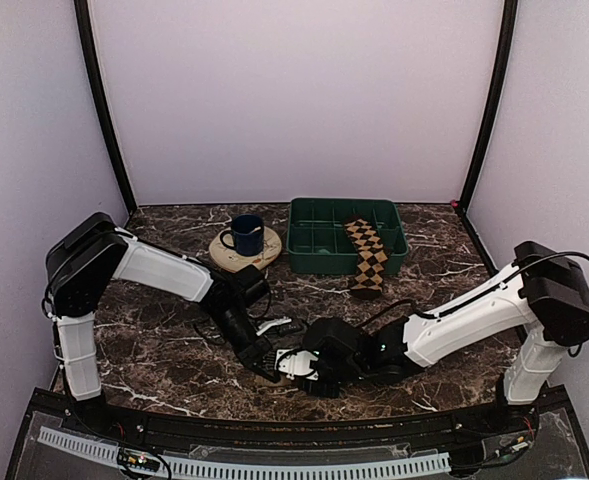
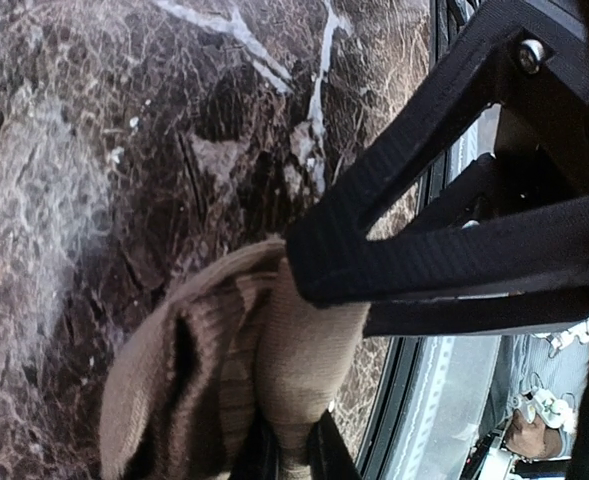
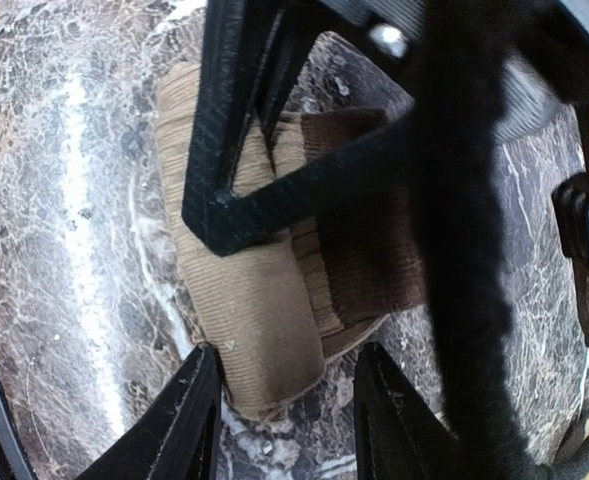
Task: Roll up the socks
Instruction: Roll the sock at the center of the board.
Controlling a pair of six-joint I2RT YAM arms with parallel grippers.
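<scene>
At the marble table's (image 1: 154, 335) near edge the left gripper (image 2: 292, 442) pinched the tan sock (image 3: 254, 300) bundle, the right gripper (image 3: 286, 365) stood part-open astride its end, apparently without contact, while the argyle sock (image 1: 366, 255) overhung the green bin's (image 1: 309, 264) front rim.

At the back of the bench (image 1: 164, 330), right of centre, stands a tray (image 1: 319, 262). A flat sock (image 1: 368, 255) hangs over the tray's front rim, partly inside, its end on the bench. Left of the tray, a mug (image 1: 245, 234) sits on a round board (image 1: 224, 258). Near the front edge, at centre, a bundled sock (image 3: 244, 290) lies between the left gripper (image 2: 292, 450) and the right gripper (image 3: 289, 375), which meet from either side.
</scene>
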